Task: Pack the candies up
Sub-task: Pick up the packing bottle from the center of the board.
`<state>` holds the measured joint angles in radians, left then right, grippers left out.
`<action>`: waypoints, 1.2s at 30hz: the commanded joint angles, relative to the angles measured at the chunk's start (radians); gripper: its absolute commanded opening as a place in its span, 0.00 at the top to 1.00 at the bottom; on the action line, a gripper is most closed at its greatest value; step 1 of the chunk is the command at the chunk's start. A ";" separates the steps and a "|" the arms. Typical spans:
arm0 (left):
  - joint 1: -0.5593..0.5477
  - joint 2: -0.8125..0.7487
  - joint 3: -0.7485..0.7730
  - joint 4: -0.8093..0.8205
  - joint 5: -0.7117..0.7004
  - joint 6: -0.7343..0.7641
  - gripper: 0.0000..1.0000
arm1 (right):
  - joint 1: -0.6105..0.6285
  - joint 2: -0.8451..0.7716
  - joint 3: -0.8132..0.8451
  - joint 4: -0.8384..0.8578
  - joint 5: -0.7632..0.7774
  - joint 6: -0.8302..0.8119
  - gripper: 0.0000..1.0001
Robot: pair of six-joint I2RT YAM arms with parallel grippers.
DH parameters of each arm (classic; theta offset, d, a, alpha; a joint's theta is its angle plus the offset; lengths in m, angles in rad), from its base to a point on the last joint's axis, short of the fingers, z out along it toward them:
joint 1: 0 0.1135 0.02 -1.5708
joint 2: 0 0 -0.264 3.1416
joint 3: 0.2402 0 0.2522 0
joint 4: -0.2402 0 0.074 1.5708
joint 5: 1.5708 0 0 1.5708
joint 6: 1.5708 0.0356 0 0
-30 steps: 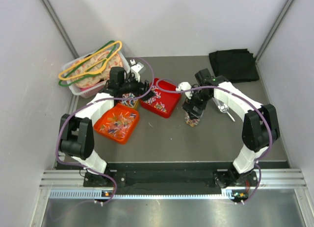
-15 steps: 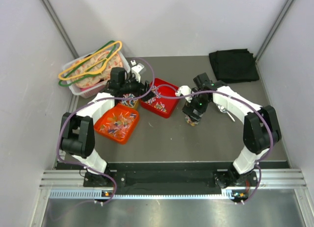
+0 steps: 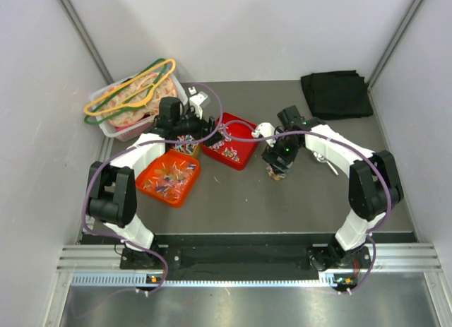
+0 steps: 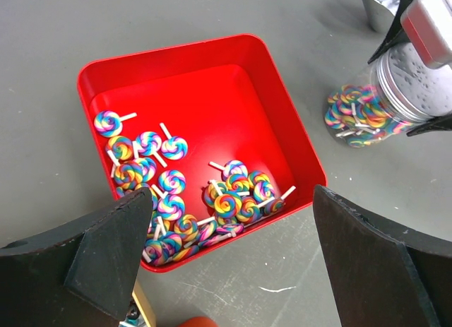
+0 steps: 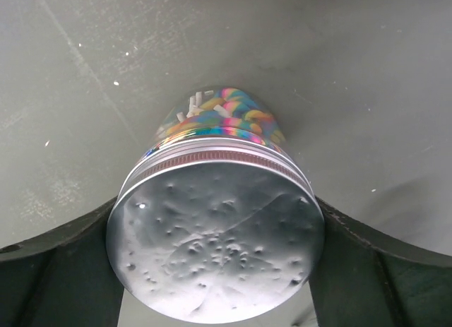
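Candies [image 4: 176, 200]: tiny rainbow-swirl lollipops on white sticks, in two spots. One loose pile lies in the near half of the red tray [image 4: 212, 66]; the far half of the tray is bare. Other candies sit in the orange tray [image 3: 168, 193], just left of the red one. The rest of the lollipops are inside the clear jar [image 4: 357, 119], which stands on the table [image 3: 233, 200] just right of the red tray and apart from it.

The jar is capped with a dimpled silver lid [image 5: 215, 256], and candies show through the glass below it.

Right gripper [image 5: 215, 270]: comes down over the jar, jaws straddling the lid, fingers [image 5: 56, 270] right at the lid's rim on both sides. They look like they touch it, but I can't tell whether it's actually clamped.

Left gripper [image 4: 233, 207]: hangs over the left edge of the red tray, jaws wide apart, holding nothing, fingers [image 4: 106, 256] clear of the candies.

Far left is a clear bin [image 3: 116, 126] with pink-orange items and yellow and green hangers [image 3: 141, 83] on top. A black cloth [image 3: 337, 94] is folded at far right.
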<state>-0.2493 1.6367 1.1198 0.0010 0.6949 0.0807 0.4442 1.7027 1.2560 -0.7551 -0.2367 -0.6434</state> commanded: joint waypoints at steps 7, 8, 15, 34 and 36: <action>0.001 0.034 -0.012 0.097 0.092 -0.012 0.01 | 0.008 -0.043 -0.029 0.022 -0.001 0.008 0.54; 0.001 0.037 -0.012 0.097 0.094 -0.013 0.01 | 0.010 -0.051 -0.021 0.019 -0.004 0.011 0.53; -0.025 0.054 -0.015 0.068 0.100 0.068 0.01 | -0.005 -0.094 0.071 -0.041 -0.015 0.024 0.50; -0.146 0.018 -0.204 0.555 0.345 -0.195 0.01 | -0.079 -0.071 0.335 -0.191 -0.323 0.129 0.48; -0.145 0.023 -0.233 0.683 0.347 -0.254 0.01 | -0.099 -0.069 0.339 -0.204 -0.378 0.129 0.48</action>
<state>-0.3981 1.6936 0.9291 0.3714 0.9771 -0.0090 0.3714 1.6707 1.5314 -0.9352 -0.4545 -0.5293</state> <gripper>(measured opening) 0.990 0.837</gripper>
